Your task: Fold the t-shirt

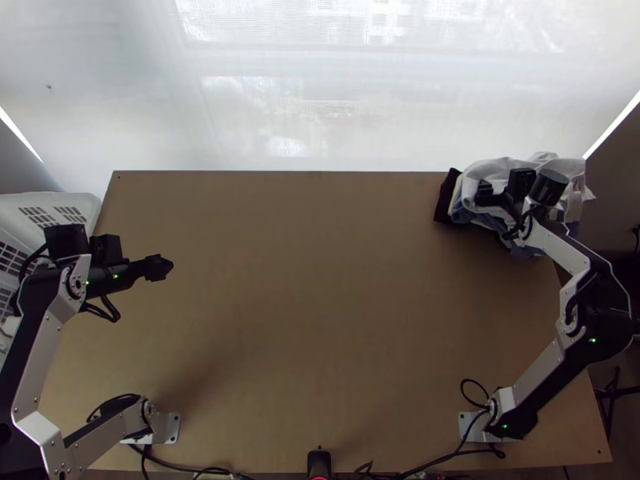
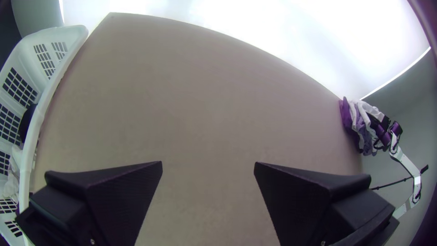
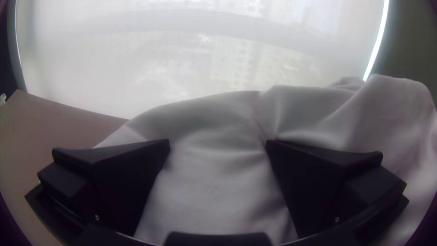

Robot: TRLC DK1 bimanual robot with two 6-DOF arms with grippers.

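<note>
- The surface (image 1: 320, 280) offers broad working room between the arms, enough, I'd judge, to lay a shirt flat. No spreading or folding is now being done on it.
- The basket (image 2: 43, 102), white plastic, stands along the surface's left edge and limits sideways room there.
- The stack of folded clothes (image 1: 460, 212) lies at the far right corner, seemingly reaching past the right edge, so a pull inward looks safest.
- The white cloth (image 1: 496, 168), probably the t-shirt, lies rumpled on that stack; it seems already folded and laid there.
- The right end effector (image 3: 218, 143) is at the white cloth, fingers apart, no grip evident.
- The left end effector (image 2: 208, 164) is over the surface's left side, fingers apart, nothing between them.
</note>
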